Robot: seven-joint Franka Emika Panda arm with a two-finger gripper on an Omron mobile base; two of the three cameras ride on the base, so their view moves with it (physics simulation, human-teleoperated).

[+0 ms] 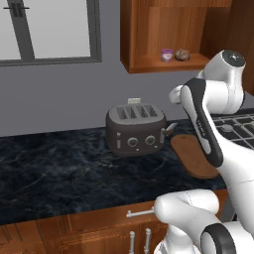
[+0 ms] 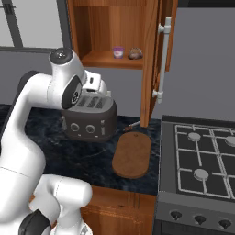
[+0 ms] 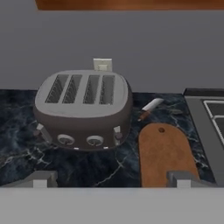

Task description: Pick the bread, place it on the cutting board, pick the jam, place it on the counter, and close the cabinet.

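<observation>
The gripper point(image 3: 112, 180), fingers spread and empty, hangs above the counter point(image 1: 54, 168) because the bread point(image 2: 134, 53) and jam point(image 2: 119, 52) sit untouched in the open cabinet point(image 2: 149, 59), cutting board point(image 2: 132, 155) bare.

Black-blue veined counter point(image 1: 59, 168), dark grey toaster point(image 1: 135, 130), reddish-brown cutting board point(image 2: 132, 156), purple-pink jam point(image 2: 118, 52).

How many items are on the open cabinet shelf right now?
2: the jam sits near the middle of the cabinet shelf and the bread just right of it, apart. The shelf's far right side is hidden behind the open door.
</observation>
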